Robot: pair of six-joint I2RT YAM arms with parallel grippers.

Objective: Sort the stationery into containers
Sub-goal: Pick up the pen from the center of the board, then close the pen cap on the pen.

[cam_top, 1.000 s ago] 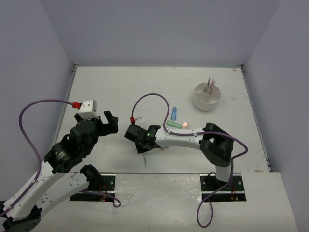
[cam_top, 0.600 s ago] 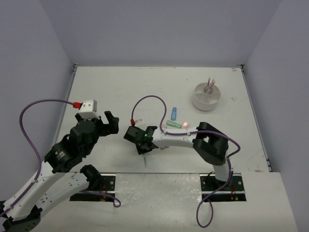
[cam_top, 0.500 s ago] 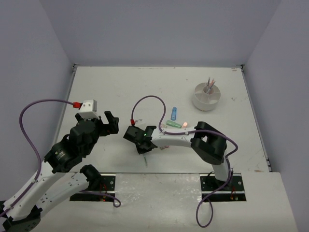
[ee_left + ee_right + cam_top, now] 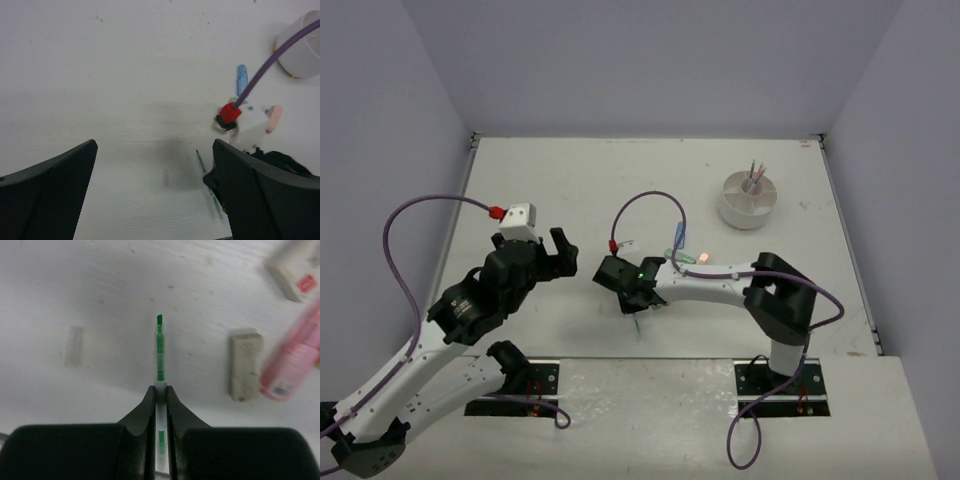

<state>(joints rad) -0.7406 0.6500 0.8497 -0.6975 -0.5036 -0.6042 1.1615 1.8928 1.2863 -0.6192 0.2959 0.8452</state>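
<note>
While the right end effector [image 4: 160, 389] pinches it, the green pen [image 4: 160, 350] points outward.

Right gripper [image 4: 160, 390] is pinching the green pen [image 4: 160, 347], jaws tight on its barrel, tip pointing away over the white table [image 4: 115, 285]. Tan eraser [image 4: 244, 365] is lying right of the pen, apart from it. Blurred pink item [image 4: 292, 365] is sitting just beyond it. Pale labelled block [image 4: 294, 280] is lying further up on the right. Clear stub [image 4: 74, 346] is lying left of the pen.

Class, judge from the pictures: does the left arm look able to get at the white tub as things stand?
Probably not. The tub sits far right; the right gripper, shut on a green pen, and its arm lie across the path from the open left gripper.
</note>
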